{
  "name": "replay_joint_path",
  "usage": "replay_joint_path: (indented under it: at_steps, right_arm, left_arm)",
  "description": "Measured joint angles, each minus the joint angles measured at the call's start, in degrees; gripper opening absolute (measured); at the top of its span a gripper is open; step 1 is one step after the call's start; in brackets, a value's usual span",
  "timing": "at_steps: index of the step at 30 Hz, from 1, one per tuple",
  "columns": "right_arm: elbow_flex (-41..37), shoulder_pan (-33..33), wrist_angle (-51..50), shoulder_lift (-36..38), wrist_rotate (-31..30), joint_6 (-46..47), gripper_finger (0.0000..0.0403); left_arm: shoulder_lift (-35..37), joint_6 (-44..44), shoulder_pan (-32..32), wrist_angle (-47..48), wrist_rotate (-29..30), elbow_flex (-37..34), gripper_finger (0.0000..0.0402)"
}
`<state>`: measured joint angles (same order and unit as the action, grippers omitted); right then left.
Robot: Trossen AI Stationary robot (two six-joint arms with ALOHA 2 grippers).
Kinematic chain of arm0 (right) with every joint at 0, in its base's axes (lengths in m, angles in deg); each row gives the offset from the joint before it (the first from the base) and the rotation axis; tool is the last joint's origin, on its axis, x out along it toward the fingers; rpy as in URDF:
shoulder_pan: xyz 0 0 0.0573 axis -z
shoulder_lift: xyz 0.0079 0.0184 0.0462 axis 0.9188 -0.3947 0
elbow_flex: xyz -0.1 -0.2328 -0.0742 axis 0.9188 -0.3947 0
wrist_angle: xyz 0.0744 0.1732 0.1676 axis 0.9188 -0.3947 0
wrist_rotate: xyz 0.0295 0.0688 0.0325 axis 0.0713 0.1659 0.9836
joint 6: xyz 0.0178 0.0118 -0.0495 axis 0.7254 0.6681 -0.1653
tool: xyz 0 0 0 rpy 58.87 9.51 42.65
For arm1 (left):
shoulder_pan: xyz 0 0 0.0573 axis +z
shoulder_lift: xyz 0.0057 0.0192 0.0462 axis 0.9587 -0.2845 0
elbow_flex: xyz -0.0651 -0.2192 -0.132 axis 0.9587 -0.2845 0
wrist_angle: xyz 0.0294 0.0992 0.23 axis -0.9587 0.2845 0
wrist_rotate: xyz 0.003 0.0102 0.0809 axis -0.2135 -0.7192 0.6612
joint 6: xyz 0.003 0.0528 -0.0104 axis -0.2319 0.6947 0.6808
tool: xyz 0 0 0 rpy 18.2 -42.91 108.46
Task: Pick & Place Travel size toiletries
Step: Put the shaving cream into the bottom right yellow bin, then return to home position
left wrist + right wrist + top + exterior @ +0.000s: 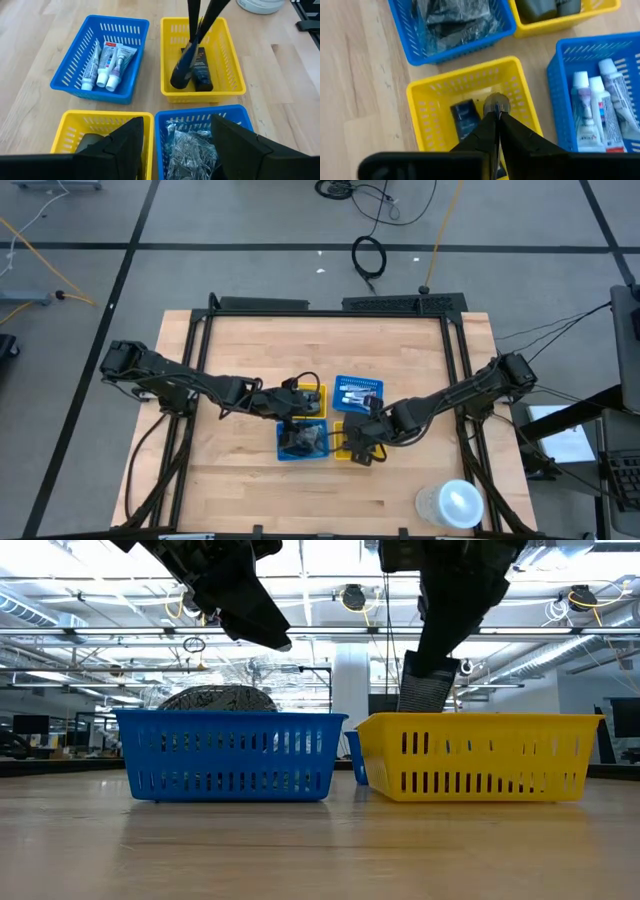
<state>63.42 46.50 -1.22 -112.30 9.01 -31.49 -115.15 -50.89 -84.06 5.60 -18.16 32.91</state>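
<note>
Three white travel size toiletries (105,62) (600,110) lie side by side in the far-right blue basket (358,393). My right gripper (496,112) reaches down into the near-right yellow basket (202,92) (480,755), shut on a dark oblong thing (181,72). A second dark thing (202,70) (465,117) lies on the basket's floor beside it. My left gripper (177,145) (290,405) hangs open above the two left baskets, with nothing between its fingers. My right gripper pinches the dark oblong thing by its upper, flat end (496,103) between its two fingertips. The fingers (192,25) come from above, slanting down from the table's right. The thing hangs tilted, its lower end (176,82) down inside the yellow basket; whether it touches the floor I cannot tell.
The near-left blue basket (172,117) (230,755) holds crinkled shiny packets. The far-left yellow basket (70,120) holds dark things. A white round container (450,505) stands near the table's near right corner. Bare wood lies left of and in front of the baskets.
</note>
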Motion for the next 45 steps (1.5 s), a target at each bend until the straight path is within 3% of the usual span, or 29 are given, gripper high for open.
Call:
replay_joint_path:
  at_steps: [15, 22, 26, 30, 37, 40, 45]
  right_arm:
    - [-0.2, 0.6, 1.1, 0.0, 0.0, -4.0, 0.0161]
    - [-0.2, 1.4, 1.5, 3.5, -0.5, -6.3, 0.017]
    - [-0.5, 1.4, 2.7, 6.7, -5.9, -9.5, 0.0163]
    - [-6.8, 1.1, 10.2, 10.2, -13.8, -15.8, 0.0156]
    - [-23.9, 4.8, 26.1, 22.6, -13.8, -20.4, 0.0148]
    - [-30.6, 6.8, 30.8, 31.1, -13.7, -22.2, 0.0146]
    - [-42.3, 9.1, 43.3, 45.7, -13.6, -27.9, 0.0145]
  left_arm:
    - [0.0, 0.0, 0.0, -0.3, 2.1, 0.0, 0.023]
    - [0.0, 1.2, 0.1, -0.5, 3.3, 0.0, 0.023]
    - [0.0, 3.3, 0.1, -2.9, 5.4, 0.0, 0.023]
    - [0.0, 6.0, 1.0, -5.8, 5.8, 0.0, 0.023]
    - [4.5, 7.2, 7.6, -6.6, 6.0, -2.2, 0.023]
    - [8.4, 8.4, 10.3, -9.1, 6.0, -5.6, 0.023]
    - [17.9, 7.9, 13.8, -22.3, 6.0, -16.8, 0.023]
